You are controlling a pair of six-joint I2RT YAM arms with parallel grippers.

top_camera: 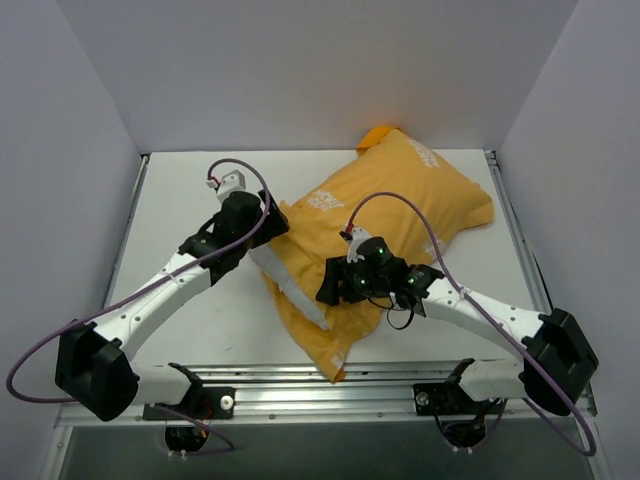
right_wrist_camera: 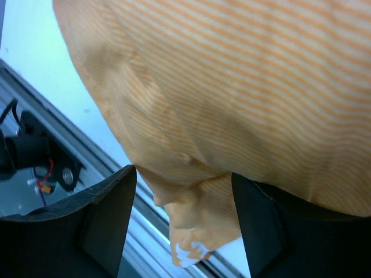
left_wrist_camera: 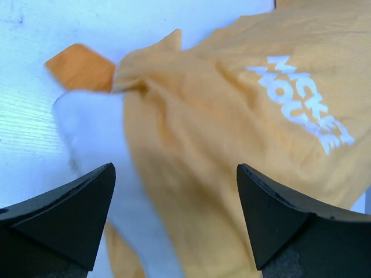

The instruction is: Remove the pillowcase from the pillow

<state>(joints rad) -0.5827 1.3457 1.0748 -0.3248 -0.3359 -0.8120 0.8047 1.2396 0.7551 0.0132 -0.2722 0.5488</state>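
- A flat white table (top_camera: 190, 180) forms the work surface, closed in by 3 plain pale grey walls (top_camera: 320, 70): 1 at the back and 1 on each side.
- A silver metal rail (top_camera: 330, 378) runs along the near edge of the table, and both arm bases are bolted to it.
- Thin purple cables (top_camera: 240, 161) loop out from the 2 arms.
- The orange-yellow fabric pillowcase (top_camera: 400, 190) lies diagonally on the table, from the near middle up towards the far right, where its far end reaches the back wall.
- White lettering (left_wrist_camera: 301, 101) reading MICKEY MOUSE faces up on the cover.
- The plump white pillow (left_wrist_camera: 93, 133) is inside the pillowcase, with a white strip of it showing at the cover's open left edge.
- The left gripper (left_wrist_camera: 174, 168) hangs over that open edge, its 2 black fingers spread wide and holding nothing.
- The right gripper (right_wrist_camera: 183, 172) sits at the near end of the pillowcase, with 1 finger on either side of a bunched fold of orange fabric.
- I cannot tell whether those fingers actually pinch the fold.
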